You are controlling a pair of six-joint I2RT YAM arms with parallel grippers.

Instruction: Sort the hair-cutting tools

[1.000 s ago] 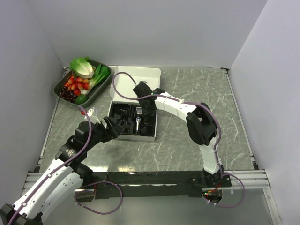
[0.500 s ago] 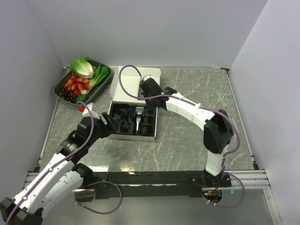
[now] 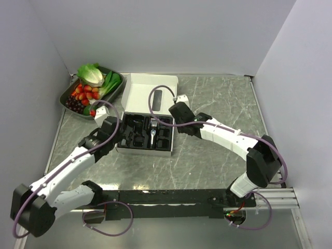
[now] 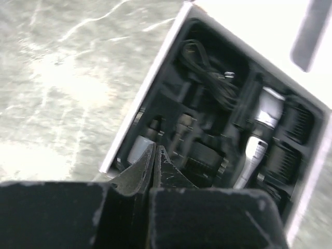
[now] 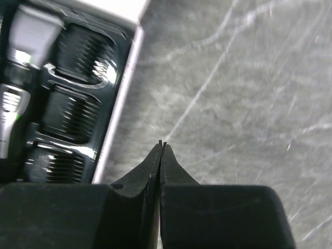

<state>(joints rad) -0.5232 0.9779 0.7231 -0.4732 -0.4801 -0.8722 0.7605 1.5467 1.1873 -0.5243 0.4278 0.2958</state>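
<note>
The hair-cutting tools lie in the black insert of an open white box [image 3: 120, 150]. The slim black-and-silver clipper [image 3: 154, 134] [image 4: 258, 136] lies in the middle slot. Black comb guards [image 5: 70, 111] [image 4: 297, 120] fill the slots to its right, and a coiled black cable [image 4: 206, 73] sits at the far left. My left gripper [image 3: 123, 138] [image 4: 154, 148] is shut and empty, its tips over the insert's near-left corner. My right gripper [image 3: 176, 127] [image 5: 162, 144] is shut and empty over the marble just right of the box's edge.
The box's white lid [image 3: 150, 88] lies open behind the insert, with a plain dark grey rectangle on it. A dark tray of vegetables and fruit [image 3: 120, 83] stands at the back left. Grey walls close in on three sides of the marble table [image 3: 223, 104].
My left arm has reached forward to the box's left side and its jaws have closed. The right arm has drawn back from over the box to its right edge, still shut.
</note>
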